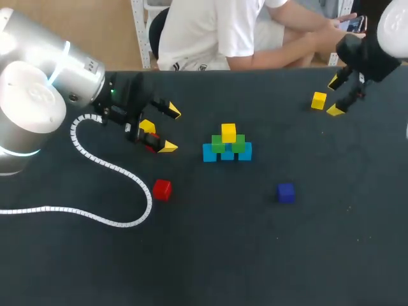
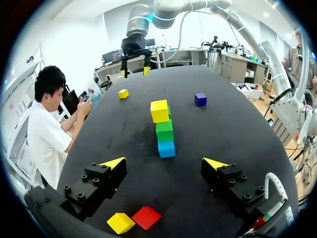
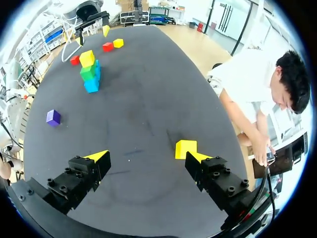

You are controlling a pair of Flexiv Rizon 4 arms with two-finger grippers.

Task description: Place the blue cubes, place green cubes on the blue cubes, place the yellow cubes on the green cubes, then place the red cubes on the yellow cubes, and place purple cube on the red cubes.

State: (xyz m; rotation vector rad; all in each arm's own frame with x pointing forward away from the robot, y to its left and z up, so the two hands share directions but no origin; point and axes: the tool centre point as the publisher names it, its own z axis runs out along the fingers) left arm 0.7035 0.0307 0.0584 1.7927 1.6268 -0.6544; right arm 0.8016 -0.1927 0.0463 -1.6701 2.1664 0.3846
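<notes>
The left arm (image 1: pixel 38 95) is a thick tube of smooth silver-grey metal with rounded white joint caps and a glowing pale-blue ring (image 1: pixel 62 57) at one joint. A white coiled cable (image 1: pixel 108 167) trails from its black wrist housing, where a small green light (image 1: pixel 113 94) shines. The left claw (image 1: pixel 171 129) has two blocky black fingers (image 2: pixel 96 186) studded with round screw heads, each with a bright yellow wedge tip. The right arm (image 1: pixel 390 25) has a white shell and a black wrist, and the right claw (image 1: pixel 335 95) is built alike.

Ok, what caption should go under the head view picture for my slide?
Left pincer and right pincer hang open either side of the blue, green and yellow cube stack.
</notes>
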